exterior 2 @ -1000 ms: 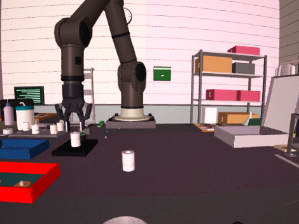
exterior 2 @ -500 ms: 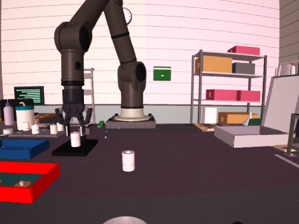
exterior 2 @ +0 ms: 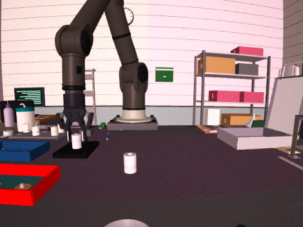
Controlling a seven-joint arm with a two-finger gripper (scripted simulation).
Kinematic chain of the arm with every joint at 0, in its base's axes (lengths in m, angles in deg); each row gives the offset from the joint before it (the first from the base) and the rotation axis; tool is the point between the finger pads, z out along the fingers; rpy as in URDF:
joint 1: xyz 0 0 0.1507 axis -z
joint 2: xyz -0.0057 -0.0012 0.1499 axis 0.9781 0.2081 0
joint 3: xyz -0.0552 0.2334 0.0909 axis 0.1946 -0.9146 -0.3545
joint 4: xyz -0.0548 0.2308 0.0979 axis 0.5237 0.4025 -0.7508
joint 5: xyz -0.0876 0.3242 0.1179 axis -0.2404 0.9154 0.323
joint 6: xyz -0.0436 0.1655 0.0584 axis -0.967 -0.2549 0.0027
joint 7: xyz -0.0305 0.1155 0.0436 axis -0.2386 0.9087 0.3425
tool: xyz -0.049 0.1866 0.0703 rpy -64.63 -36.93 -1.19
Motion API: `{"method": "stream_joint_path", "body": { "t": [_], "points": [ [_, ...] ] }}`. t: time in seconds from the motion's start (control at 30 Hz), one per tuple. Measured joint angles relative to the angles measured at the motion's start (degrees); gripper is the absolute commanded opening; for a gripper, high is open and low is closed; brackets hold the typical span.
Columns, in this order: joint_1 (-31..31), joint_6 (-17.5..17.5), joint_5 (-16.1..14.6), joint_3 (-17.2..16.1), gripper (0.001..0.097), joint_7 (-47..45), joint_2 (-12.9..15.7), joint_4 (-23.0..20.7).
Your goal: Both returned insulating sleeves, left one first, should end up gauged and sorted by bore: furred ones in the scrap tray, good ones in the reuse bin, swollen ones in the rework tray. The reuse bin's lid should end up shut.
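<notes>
One white sleeve [exterior 2: 76,141] stands upright on the black gauge plate [exterior 2: 76,149] at the left, and my gripper [exterior 2: 76,133] hangs right over it, open and holding nothing. The second white sleeve [exterior 2: 130,162] stands upright alone on the dark table, nearer the camera and to the right of the plate. The grey reuse bin [exterior 2: 254,137] sits far right with its lid [exterior 2: 285,107] standing open behind it. The red tray [exterior 2: 24,183] lies at the front left and the blue tray [exterior 2: 21,150] behind it.
A white jar [exterior 2: 25,117] and a bottle [exterior 2: 8,116] stand at the left rear beside a rack of small white pieces [exterior 2: 35,130]. The arm's base [exterior 2: 132,121] sits mid-table. A shelf unit [exterior 2: 230,87] stands behind the bin.
</notes>
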State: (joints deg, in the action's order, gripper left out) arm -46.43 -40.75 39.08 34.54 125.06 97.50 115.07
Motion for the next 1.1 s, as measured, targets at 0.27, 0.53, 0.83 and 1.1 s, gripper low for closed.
{"method": "stream_joint_path", "body": {
  "t": [0.27,0.53,0.83,1.1],
  "points": [
    [0.00,0.01,-0.01,0.00,0.0540,0.01,0.00,0.00],
    [0.00,0.02,-0.01,0.00,0.0450,0.01,0.01,0.00],
    [0.00,0.00,-0.01,0.00,0.0270,0.01,-0.01,-0.01],
    [0.00,0.00,-0.01,0.00,0.0110,0.01,-0.01,-0.01]
  ]
}}
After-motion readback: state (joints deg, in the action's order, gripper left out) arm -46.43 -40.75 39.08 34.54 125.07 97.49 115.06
